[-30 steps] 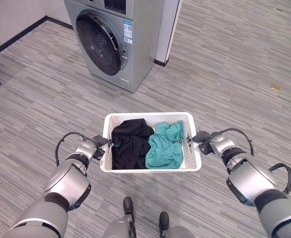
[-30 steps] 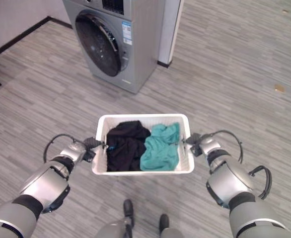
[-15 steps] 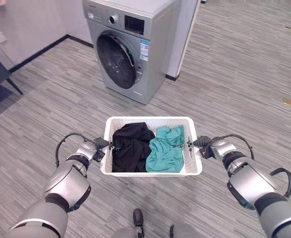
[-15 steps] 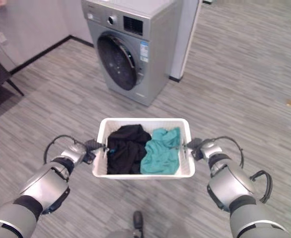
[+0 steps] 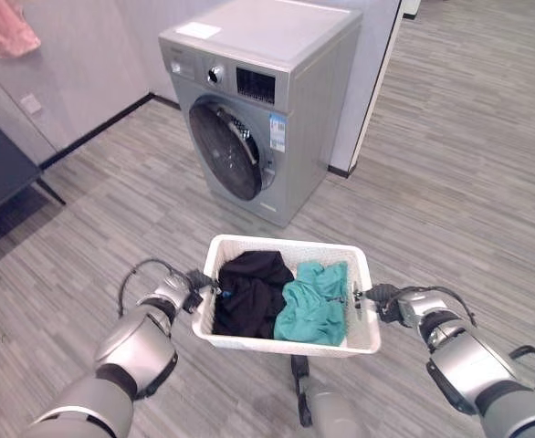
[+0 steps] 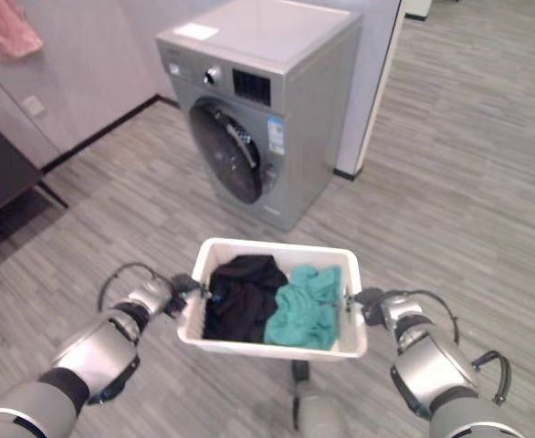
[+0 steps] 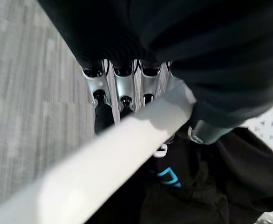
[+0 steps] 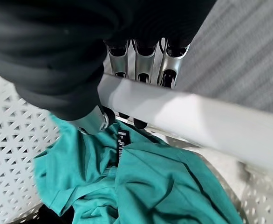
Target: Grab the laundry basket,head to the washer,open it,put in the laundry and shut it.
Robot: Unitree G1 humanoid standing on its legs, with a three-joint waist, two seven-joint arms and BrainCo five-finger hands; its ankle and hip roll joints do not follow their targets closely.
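The basket (image 5: 290,339) hangs between both hands, a short way in front of the washer (image 5: 254,146) and clear of the floor (image 5: 450,182). The left hand (image 7: 122,91) has its fingers curled under the rim at one end, thumb over the top; the right hand (image 8: 141,58) is clamped the same way on the far end. The basket is white plastic, rectangular with rounded corners, its walls pierced in a lattice of small triangles, its rim a smooth rolled bar. It looks stiff enough to carry by the ends but light, and the smooth rim could slip in metal fingers if the load shifts, so the rim ends seem the right hold, kept level. Inside lie two soft, crumpled garments: a black one (image 5: 247,290) on the left hand's side and a teal one (image 5: 315,306) on the right's, touching in the middle. Both are limp cloth that will bunch and trail when lifted, so I would pinch each near its middle. The washer is a grey metal front-loader, boxy, with a round dark glass door (image 5: 228,151) that appears ajar, facing the basket. The floor is grey striped planking.
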